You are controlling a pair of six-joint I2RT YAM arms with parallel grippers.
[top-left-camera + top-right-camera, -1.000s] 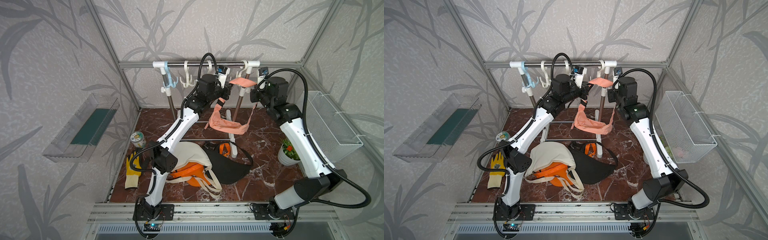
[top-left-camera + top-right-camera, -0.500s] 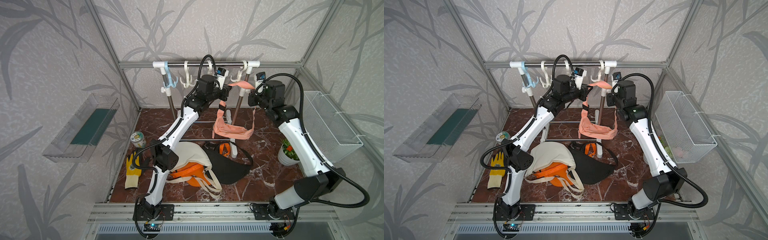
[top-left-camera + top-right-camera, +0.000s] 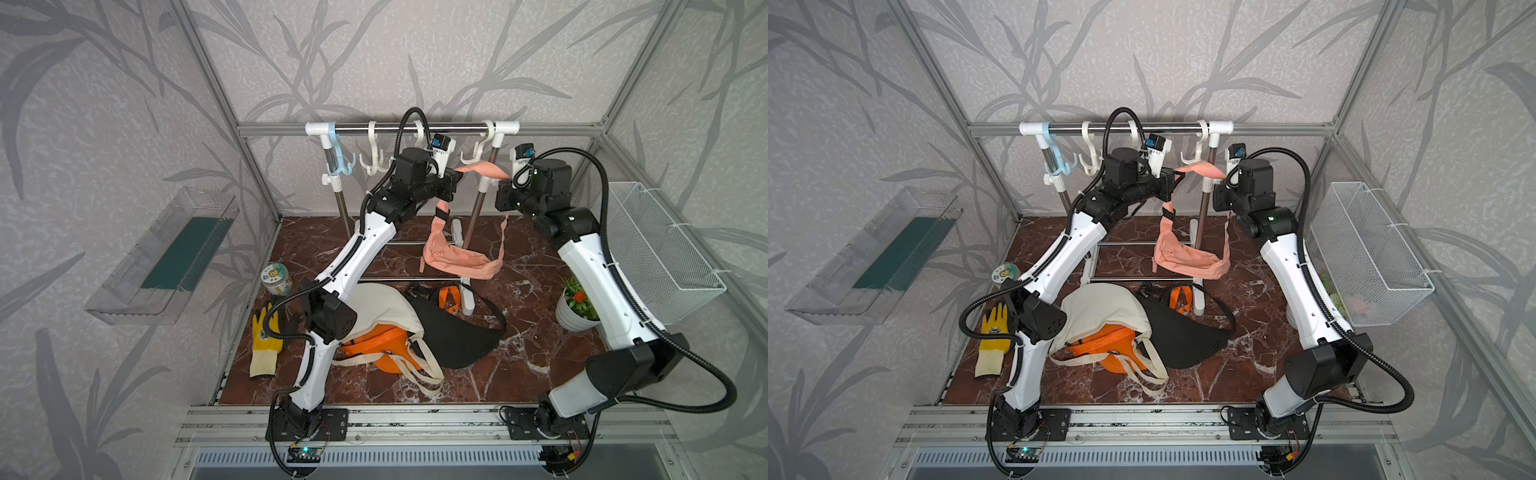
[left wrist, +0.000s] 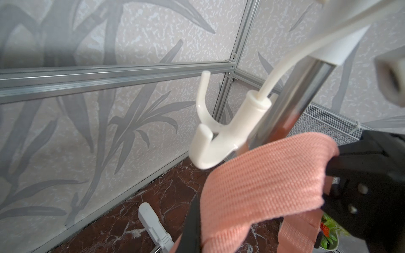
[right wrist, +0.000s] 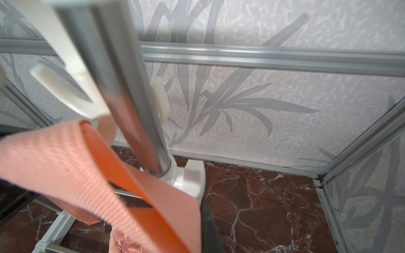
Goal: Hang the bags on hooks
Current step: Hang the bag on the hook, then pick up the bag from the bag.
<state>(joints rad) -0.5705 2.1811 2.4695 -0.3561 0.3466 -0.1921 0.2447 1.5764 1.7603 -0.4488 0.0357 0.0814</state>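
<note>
Both claws were clamped on the salmon-pink webbing strap (image 3: pixel 478 169) (bowed up slack between them): left claw (image 3: pixel 456 176), right claw (image 3: pixel 502 195). A white plastic double hook (image 4: pixel 215 140) hung just above the strap, and the pink fabric waist bag (image 3: pixel 455 259) dangled below.

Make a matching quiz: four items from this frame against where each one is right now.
Items:
1. pink bag
2. yellow glove
3. blue hook
4. potted plant

Places:
A. on the rail, at its far end from the wire basket
B. hanging by its strap between both arms
C. on the floor below the wire basket
D. flat on the floor beside the left arm

Pairs: 1-B, 2-D, 3-A, 4-C
</note>
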